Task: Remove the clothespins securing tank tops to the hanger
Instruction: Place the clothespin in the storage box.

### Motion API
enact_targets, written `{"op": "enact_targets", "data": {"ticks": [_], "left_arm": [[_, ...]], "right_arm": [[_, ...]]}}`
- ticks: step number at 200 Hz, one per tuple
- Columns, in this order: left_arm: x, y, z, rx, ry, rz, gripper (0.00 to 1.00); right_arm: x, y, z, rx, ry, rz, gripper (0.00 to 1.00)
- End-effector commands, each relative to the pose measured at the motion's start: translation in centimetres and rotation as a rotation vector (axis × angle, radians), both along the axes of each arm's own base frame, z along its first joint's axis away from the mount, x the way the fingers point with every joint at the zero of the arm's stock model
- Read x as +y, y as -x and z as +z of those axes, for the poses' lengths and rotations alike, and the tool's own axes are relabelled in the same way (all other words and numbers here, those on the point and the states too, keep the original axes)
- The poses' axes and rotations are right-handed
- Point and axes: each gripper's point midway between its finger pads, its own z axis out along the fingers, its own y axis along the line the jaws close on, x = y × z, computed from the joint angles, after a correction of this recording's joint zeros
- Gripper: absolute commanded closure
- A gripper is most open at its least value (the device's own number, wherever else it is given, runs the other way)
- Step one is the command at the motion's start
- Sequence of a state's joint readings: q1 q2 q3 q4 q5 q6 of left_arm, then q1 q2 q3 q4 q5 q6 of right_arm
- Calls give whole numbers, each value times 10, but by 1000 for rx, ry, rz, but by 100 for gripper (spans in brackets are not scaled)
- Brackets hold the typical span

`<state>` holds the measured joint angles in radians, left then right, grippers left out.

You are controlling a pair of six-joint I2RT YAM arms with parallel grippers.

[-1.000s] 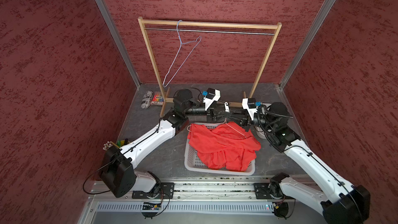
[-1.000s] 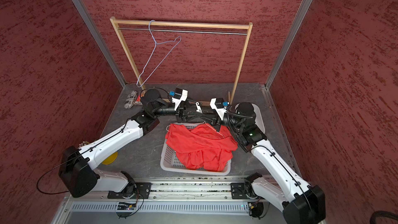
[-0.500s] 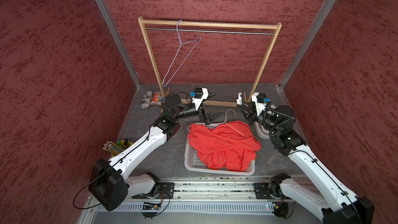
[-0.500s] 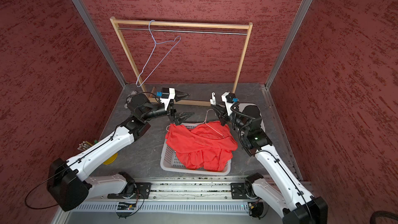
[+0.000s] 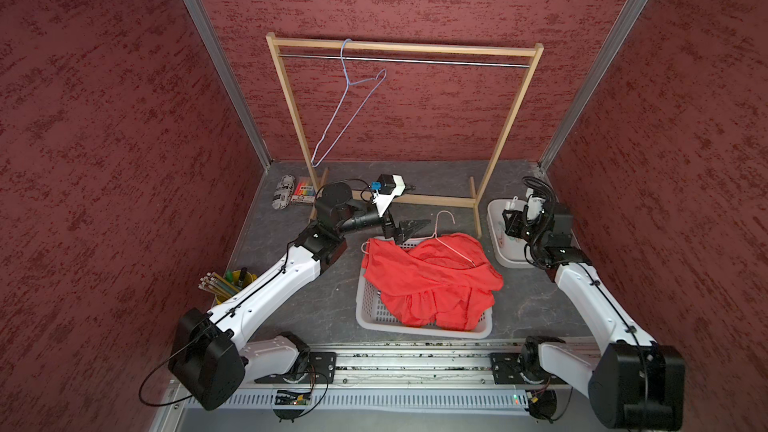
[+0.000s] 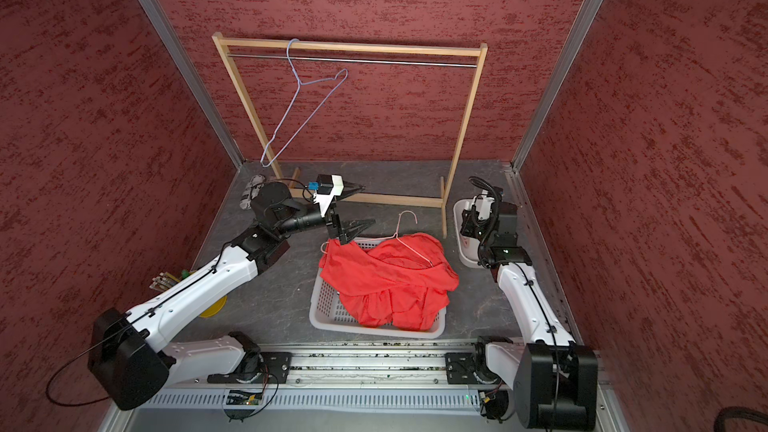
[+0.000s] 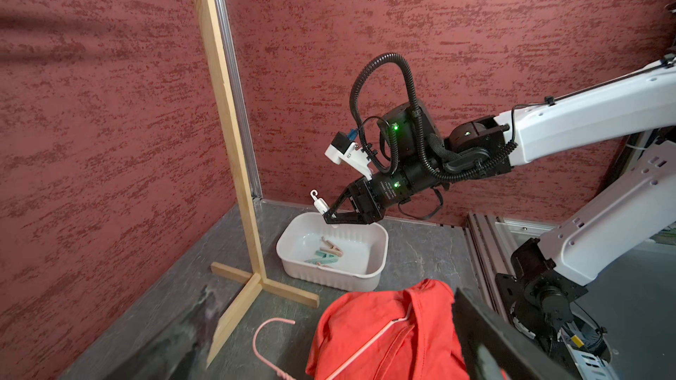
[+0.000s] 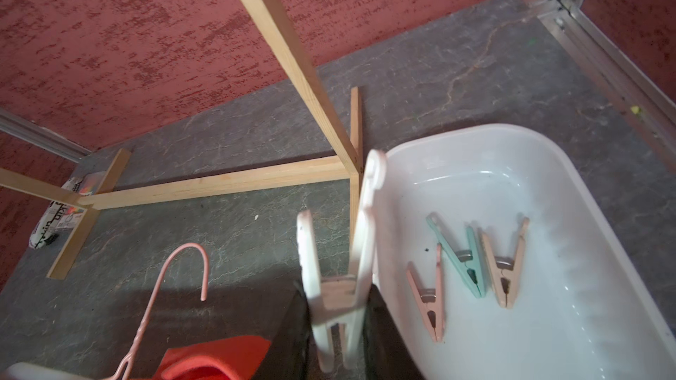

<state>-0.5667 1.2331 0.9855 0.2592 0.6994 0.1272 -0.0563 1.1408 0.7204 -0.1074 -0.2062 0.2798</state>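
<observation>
The clothespin [image 8: 365,235] between the right jaws looks smooth matt plastic. Beside them, the tub [image 8: 475,133] is glossy plastic, the rack [image 8: 219,184] bare wood.

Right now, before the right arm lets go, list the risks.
The right gripper holds the white clothespin near the white tub's rim; dropped here, it might bounce onto the table.
The left gripper hangs open beside the orange top and pink hanger; moving lower, it could snag cloth.

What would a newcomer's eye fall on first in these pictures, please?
The orange-red tank top heaped over the white basket at table centre stands out. Next, the right gripper, jaws shut on a white clothespin above the white tub's rim holding three more pegs, and the bare blue wire hanger on the wooden rack behind.
</observation>
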Motion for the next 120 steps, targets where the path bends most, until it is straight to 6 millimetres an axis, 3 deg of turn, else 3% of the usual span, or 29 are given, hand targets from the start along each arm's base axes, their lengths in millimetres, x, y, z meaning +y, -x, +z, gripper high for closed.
{"op": "enact_targets", "data": {"ticks": [1,41,68,78,88,120], "left_arm": [[8,-4,-14,-5,-52,56,0],[12,-3,-21,-3,-79,76,0],[16,-4,-25,2,-89,92,0],[17,-4,-25,3,-91,96,0],[18,-4,-25,4,-93,101,0],[20,-6,-27,8,-94,112,0]], "right_arm": [[-23,-5,-23,74,9,-126,100],[-48,-16,-65,190,45,-219,100],[-58,-25,-81,222,42,-229,100],[-60,-27,-81,223,56,-232,96],[-62,-28,-95,261,69,-230,92],[-66,-26,-102,292,100,-232,62]]}}
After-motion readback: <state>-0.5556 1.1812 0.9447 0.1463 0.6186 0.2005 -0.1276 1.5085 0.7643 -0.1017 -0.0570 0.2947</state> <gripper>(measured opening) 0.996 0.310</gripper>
